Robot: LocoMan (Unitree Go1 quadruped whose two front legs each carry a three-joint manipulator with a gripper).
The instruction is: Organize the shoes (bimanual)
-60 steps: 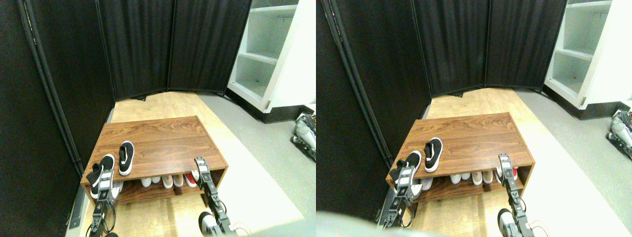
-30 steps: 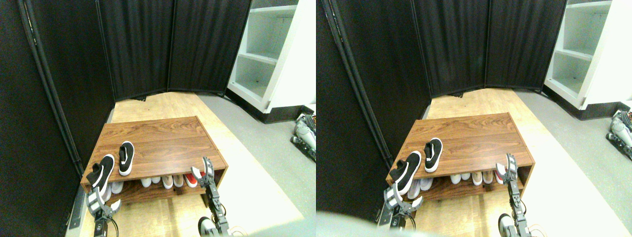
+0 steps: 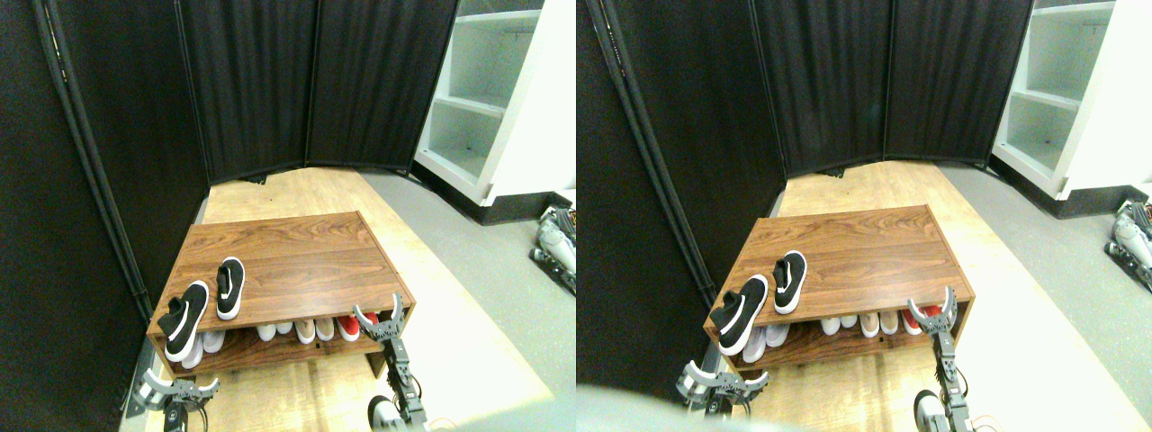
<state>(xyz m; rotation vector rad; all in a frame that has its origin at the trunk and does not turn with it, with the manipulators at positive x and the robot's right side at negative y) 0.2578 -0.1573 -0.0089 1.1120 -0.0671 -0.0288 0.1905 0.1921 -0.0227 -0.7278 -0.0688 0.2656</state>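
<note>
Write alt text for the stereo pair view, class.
Two black sneakers lie side by side on the left of a wooden shoe rack. Left gripper and right gripper hover open, below the rack's front.

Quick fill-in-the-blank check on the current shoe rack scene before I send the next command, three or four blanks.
1. Both black sneakers rest on the ____ of the wooden rack.
2. The near black sneaker overhangs the rack's ____ edge.
3. The far black sneaker has a ____ sole.
4. The right gripper has its jaws ____, in front of the red shoe.

Missing words: top; front; white; open
</note>
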